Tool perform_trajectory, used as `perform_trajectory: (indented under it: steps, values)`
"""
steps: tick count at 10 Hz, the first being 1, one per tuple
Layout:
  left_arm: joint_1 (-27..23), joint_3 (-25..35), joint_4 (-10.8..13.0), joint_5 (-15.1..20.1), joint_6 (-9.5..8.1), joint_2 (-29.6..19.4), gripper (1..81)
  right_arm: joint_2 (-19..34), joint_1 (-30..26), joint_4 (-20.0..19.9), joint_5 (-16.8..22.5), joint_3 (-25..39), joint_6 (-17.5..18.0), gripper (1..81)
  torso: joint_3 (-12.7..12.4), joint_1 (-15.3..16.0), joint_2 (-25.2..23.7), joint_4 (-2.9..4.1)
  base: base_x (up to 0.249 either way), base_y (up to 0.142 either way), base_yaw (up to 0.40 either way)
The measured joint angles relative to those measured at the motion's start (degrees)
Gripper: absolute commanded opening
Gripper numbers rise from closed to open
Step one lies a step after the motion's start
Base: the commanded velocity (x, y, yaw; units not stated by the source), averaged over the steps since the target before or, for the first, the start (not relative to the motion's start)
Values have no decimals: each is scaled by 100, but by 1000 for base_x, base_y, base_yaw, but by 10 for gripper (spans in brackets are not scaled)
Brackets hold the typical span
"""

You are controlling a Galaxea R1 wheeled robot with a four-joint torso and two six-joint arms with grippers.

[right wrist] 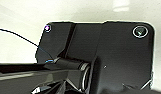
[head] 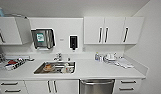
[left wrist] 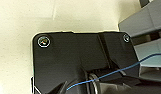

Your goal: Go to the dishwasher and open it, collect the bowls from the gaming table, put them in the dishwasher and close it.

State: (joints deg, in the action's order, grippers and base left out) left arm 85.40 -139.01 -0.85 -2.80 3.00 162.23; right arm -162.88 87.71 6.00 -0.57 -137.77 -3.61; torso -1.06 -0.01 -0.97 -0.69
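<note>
Step in hand: going to the dishwasher (head: 96,86), as I judge; its door looks closed, so the opening is not yet done.
Dishwasher: nearest to the robot, at about 5 o'clock in the head view, under the desk (head: 101,70); steel front, with the bar handle (head: 96,81) along its top.
Next move calls for: coming closer and lower, I think, and bringing one arm to the bar handle to pull the door down and out (room in front for the door to swing).
Fingers: I cannot tell whether they are apart or together, for the left arm or the right.
Beside the dishwasher: white drawers (head: 128,85) at 4 o'clock, white cabinet doors (head: 52,86) at 7 o'clock.
On the desk: a sink (head: 56,67) with dishes inside, at 8 o'clock from the centre; a tap (head: 58,57) behind it; small items (head: 110,57) near 3 o'clock.
Far: wall cabinets (head: 113,30) at 1 o'clock, a paper dispenser (head: 43,38) at 10 o'clock.
In the way: nothing that I can see before the door.
</note>
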Motion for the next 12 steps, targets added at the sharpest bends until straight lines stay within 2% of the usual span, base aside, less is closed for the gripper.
perform_trajectory:
  steps: [10, 12]
  values:
    - [5, 0, -2, 5, -2, 1, 811, -2, 7, 0, 6, 0, 0, 811, 0, 0, 0, 0, 89, 0, 0]
    - [5, 0, 0, 5, 0, 6, 811, 1, 5, 0, 5, 0, 0, 811, 0, 0, 0, 0, 87, 64, 0]
